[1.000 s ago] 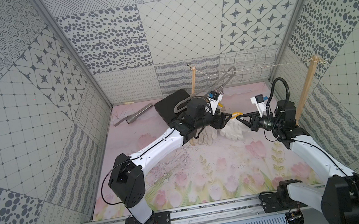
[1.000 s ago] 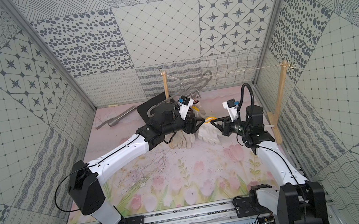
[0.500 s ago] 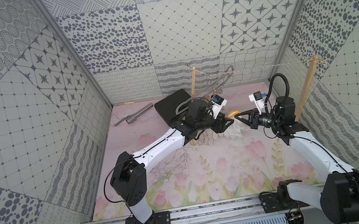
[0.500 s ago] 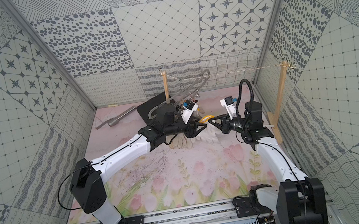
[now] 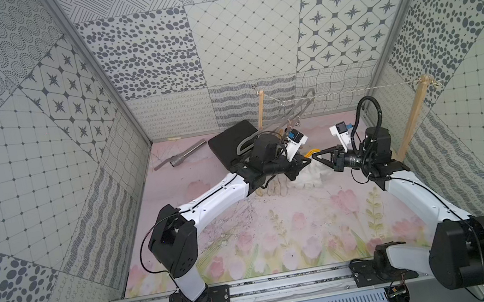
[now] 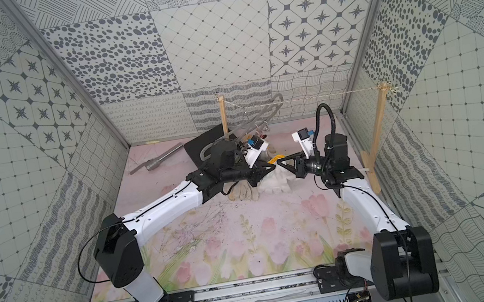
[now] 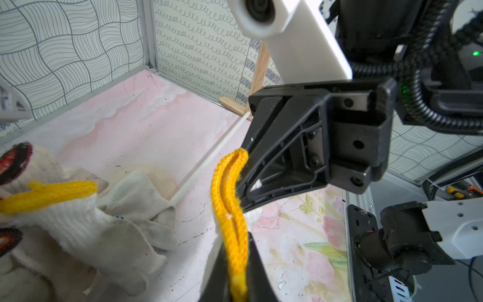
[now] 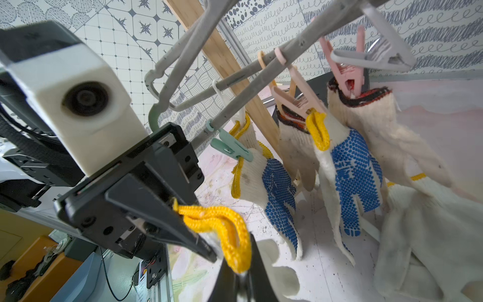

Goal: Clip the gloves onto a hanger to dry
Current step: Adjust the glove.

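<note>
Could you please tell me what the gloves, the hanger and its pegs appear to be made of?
Gloves: knitted, cotton-like yarn, matte cream, with visible ribbing; the blue palm dots look rubbery. Hanger: probably plastic, matte grey, with moulded edges. Pegs: smooth pastel plastic with a slight sheen.

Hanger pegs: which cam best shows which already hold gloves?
Right wrist view: the hanger spans the frame, pegs and clipped gloves close and sharp. In both top views it is small, pegs unreadable. Left wrist view: at most one peg at its edge.
</note>
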